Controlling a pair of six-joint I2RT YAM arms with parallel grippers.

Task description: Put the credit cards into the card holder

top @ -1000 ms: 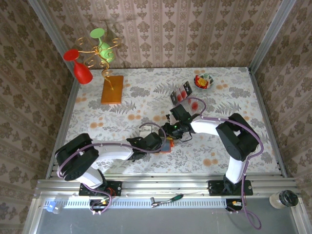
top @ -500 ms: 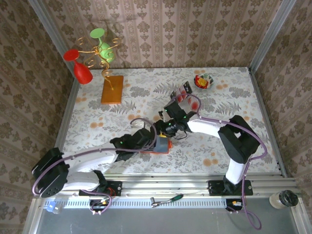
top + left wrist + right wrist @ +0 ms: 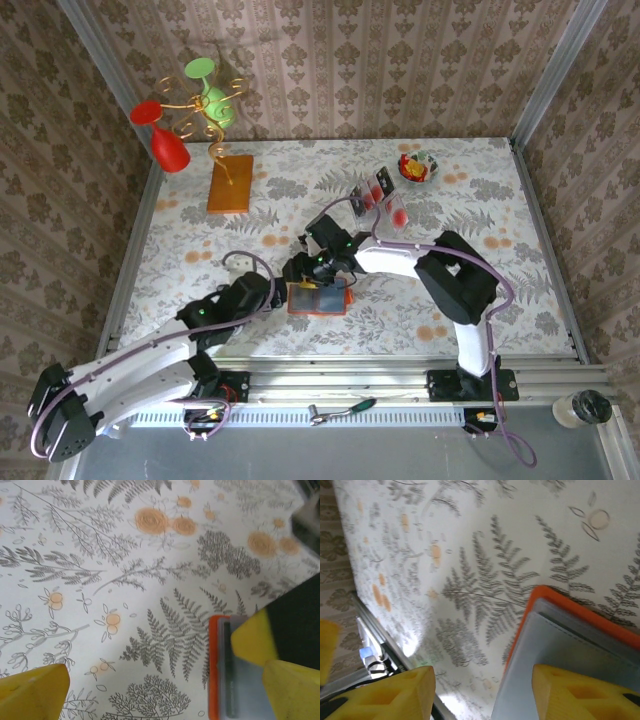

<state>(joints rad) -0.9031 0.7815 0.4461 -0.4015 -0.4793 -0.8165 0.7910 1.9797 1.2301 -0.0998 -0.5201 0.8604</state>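
The card holder lies open near the table's front middle, orange-red outside and grey-blue inside. My right gripper hangs over its far left corner. In the right wrist view this gripper is open, one fingertip over the holder's grey inside and the other over bare table. My left gripper sits just left of the holder. Its jaws are wide open over the cloth, with the holder's orange edge by the right finger. The credit cards lie far back, black and pale pink.
A small bowl of bright sweets stands behind the cards. At the back left an orange-brown board carries a gold wire stand with a red glass and a green glass. Patterned walls close in the table.
The left arm has drawn back to the left, off the card holder. The right gripper has moved left and spread its jaws a little. The holder has shifted left and lies opened out flat.
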